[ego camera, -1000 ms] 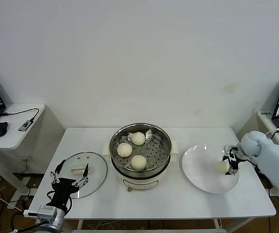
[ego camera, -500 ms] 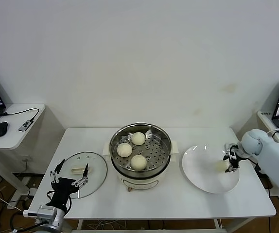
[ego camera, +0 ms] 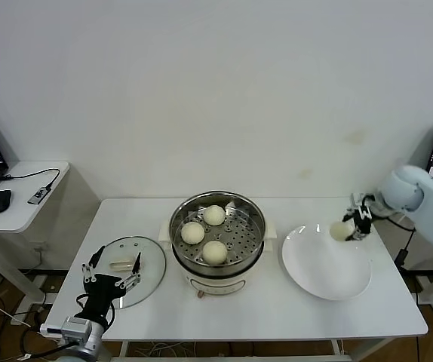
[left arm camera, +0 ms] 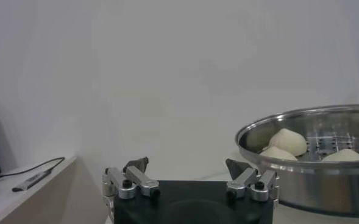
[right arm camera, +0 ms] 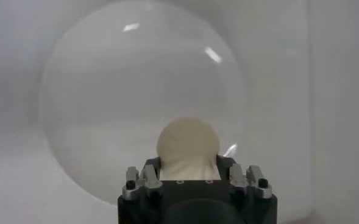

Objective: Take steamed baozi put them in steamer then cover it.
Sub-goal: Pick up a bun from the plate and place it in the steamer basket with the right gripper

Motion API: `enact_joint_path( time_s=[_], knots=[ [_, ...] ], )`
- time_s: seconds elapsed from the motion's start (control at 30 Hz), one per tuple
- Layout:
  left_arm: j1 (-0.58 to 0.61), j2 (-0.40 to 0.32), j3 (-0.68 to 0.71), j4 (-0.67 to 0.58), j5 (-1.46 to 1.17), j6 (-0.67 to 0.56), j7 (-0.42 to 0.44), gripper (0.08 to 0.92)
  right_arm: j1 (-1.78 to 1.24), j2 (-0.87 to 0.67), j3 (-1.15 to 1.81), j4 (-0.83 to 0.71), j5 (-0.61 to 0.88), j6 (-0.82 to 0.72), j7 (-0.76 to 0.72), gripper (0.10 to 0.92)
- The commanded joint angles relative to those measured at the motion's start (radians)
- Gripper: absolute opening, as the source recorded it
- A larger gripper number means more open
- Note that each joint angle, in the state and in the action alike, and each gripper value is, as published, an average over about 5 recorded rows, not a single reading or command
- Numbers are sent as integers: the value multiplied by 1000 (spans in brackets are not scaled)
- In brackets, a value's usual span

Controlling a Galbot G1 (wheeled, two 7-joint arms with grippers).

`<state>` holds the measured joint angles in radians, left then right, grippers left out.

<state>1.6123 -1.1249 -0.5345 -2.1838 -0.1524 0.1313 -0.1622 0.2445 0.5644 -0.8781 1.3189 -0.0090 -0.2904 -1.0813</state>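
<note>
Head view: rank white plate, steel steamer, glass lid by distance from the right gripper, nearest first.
From the right gripper, shut on a round off-white baozi:
1. Flat white plate, just below it, table's right.
2. Round stainless-steel steamer, centre.
3. Clear glass lid, far left.

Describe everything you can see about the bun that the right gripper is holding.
The bun is small, round, smooth and off-white, like soft dough. The right gripper is shut on it, with a finger against each side, as the right wrist view shows. It hangs in the air above the far right part of the white plate and does not touch it. Its shape looks whole, with no visible dents. Its rear is hidden behind the gripper.
</note>
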Motion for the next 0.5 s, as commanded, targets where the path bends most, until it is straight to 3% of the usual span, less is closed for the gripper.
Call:
enact_joint_path(
  time_s=[0.03,0.5],
  knots=[
    [-3,-1,8,0,0,1,0,823,528,60,-418,214,348,-178,67,577],
    [4,-15,-5,-10,4,1,0,823,442,353,-460,259,713,-433,335,585]
  ],
)
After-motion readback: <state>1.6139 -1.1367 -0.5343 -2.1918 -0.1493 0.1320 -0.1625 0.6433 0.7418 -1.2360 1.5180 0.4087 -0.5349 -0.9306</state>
